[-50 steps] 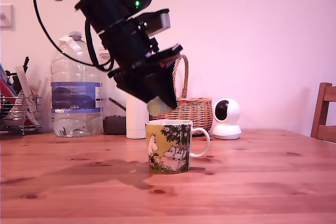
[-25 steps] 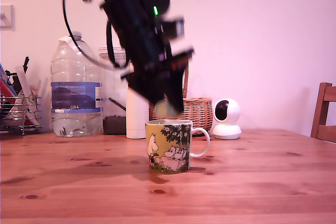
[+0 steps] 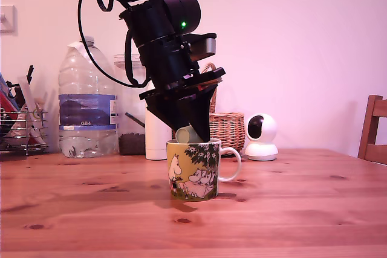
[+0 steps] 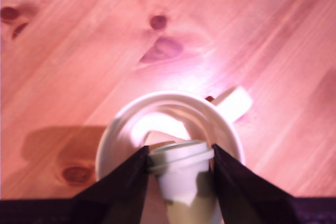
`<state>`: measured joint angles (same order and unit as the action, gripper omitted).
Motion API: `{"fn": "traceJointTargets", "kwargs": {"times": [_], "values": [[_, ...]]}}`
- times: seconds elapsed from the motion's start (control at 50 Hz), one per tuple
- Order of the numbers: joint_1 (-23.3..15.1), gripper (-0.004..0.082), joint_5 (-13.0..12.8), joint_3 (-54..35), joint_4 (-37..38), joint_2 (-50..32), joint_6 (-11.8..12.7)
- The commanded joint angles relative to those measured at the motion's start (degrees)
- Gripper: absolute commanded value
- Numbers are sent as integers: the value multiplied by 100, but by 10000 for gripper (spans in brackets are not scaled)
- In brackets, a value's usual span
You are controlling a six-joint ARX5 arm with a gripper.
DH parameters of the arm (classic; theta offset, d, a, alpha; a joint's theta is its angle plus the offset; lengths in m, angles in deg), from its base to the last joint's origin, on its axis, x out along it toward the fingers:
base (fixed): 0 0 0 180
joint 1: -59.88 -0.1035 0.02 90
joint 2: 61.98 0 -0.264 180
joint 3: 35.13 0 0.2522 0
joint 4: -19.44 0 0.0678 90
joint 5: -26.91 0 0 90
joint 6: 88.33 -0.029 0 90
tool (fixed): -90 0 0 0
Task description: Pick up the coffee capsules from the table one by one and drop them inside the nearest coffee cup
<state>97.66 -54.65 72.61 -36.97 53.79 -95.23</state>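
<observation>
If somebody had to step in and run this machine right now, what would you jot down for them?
Claw: shut on the coffee capsule, poised right over the mouth of the coffee cup.
Cup: upright on the table, handle toward the exterior view's right.
Done: capsule lifted and brought above the cup.
Left: open the claw so it drops in. Something pale may already lie inside the cup; I cannot tell what. No other capsules show on the table.

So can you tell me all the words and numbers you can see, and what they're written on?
"GB4": on the blue label of the big water bottle; the rest of that label is too blurred to read.
The mug has only cartoon figures and a tree, no words.
Nothing else in either view carries readable text.
</observation>
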Motion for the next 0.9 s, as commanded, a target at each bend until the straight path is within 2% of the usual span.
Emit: {"fn": "traceJointTargets", "kwargs": {"times": [0.0, 0.6, 0.68, 0.82, 0.88], "values": [[26, 279, -20, 33, 46, 61, -68], [26, 282, -37, 33, 245, 61, -109], [26, 350, -37, 33, 317, 61, -107], [26, 578, -52, 33, 415, 61, -101], [26, 617, -103, 33, 424, 61, -101]]}}
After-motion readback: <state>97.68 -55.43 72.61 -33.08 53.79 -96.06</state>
